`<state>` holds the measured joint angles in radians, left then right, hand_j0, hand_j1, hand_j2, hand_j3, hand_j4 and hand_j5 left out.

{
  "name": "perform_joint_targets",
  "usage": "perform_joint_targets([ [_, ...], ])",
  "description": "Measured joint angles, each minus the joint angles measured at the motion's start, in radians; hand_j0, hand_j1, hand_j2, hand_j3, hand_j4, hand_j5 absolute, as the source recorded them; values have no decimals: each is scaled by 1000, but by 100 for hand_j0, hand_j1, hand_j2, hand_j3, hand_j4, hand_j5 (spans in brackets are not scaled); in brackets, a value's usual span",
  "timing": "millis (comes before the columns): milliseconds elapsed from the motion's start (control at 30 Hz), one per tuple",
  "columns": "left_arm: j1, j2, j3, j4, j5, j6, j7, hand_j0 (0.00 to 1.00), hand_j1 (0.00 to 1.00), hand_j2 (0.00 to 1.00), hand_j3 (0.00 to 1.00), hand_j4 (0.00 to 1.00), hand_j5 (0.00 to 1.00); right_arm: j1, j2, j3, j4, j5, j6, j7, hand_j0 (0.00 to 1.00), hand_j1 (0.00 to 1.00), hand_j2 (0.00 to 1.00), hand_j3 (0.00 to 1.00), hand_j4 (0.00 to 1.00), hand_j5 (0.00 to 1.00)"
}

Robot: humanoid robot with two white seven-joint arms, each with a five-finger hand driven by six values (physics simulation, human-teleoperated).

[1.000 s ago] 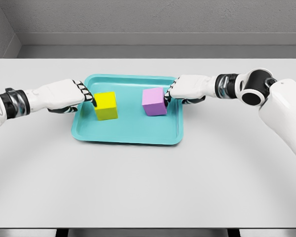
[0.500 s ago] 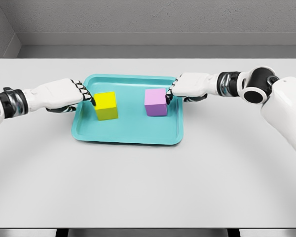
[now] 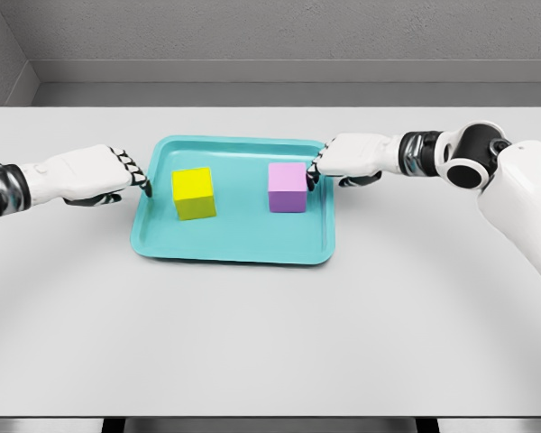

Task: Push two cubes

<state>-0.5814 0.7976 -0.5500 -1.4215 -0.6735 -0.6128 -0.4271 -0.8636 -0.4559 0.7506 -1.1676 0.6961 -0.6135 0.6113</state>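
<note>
So the teal tray [image 3: 234,248] on the grey table [image 3: 270,334] has two cubes in it, well apart: yellow cube [image 3: 194,193] on the left, purple cube [image 3: 288,188] on the right. Left hand [image 3: 86,173] has backed off since a second ago, fingers curled, holding nothing, now clear of yellow. Right hand [image 3: 350,156], also curled and empty, still has its fingertips at purple's side.

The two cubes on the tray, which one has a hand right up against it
The purple cube: the right hand has fingertips at its right side. The yellow cube stands apart from the left hand, a clear gap between them.
</note>
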Motion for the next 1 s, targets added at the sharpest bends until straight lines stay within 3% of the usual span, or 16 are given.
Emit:
perform_joint_targets([
  [533, -3, -24, -8, 24, -11, 0, -1, 62, 62, 62, 62, 62, 62, -28, 29, 5, 63, -38, 29, -2, 64, 64, 64, 64, 64, 64],
  [1000, -9, -65, -9, 24, -12, 0, -20, 62, 62, 62, 62, 62, 62, -32, -20, 19, 30, -12, 1, 0, 61, 61, 61, 61, 61, 61],
])
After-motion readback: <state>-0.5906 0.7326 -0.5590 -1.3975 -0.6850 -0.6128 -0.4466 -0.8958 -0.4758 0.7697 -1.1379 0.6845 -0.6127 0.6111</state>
